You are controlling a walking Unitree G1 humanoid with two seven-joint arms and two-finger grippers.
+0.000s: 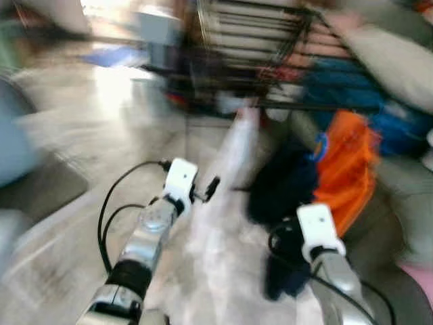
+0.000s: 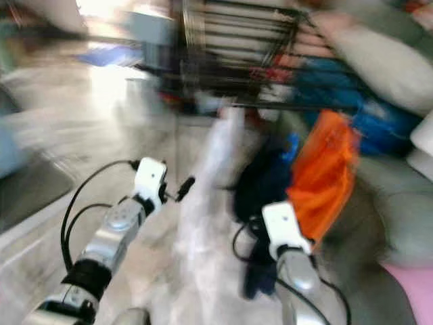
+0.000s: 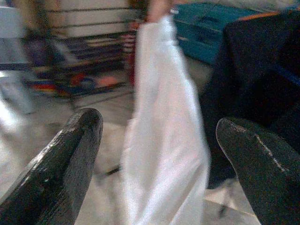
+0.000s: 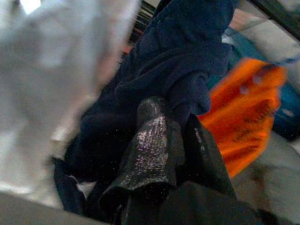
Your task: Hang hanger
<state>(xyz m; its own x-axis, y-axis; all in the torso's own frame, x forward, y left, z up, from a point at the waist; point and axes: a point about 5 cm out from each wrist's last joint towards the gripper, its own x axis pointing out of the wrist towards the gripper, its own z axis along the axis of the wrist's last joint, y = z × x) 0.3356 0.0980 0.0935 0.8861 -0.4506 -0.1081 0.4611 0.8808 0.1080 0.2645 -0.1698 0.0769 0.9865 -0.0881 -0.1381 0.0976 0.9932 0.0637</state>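
Observation:
A white garment (image 1: pixel 230 162) hangs in front of me, held at its top by something small and pinkish. My left gripper (image 3: pixel 159 126) is open, its two black fingers spread wide just short of the white cloth. Beside it hangs a dark navy garment (image 4: pixel 178 51). My right gripper (image 4: pixel 173 110) is shut on a fold of the navy cloth, low on the garment (image 1: pixel 284 183). Both head views are blurred by motion.
An orange garment (image 1: pixel 348 162) hangs right of the navy one. A black wire rack (image 1: pixel 257 47) stands behind, with blue items near it. A light cushion lies at the upper right. Pale floor (image 1: pixel 101 122) lies to the left.

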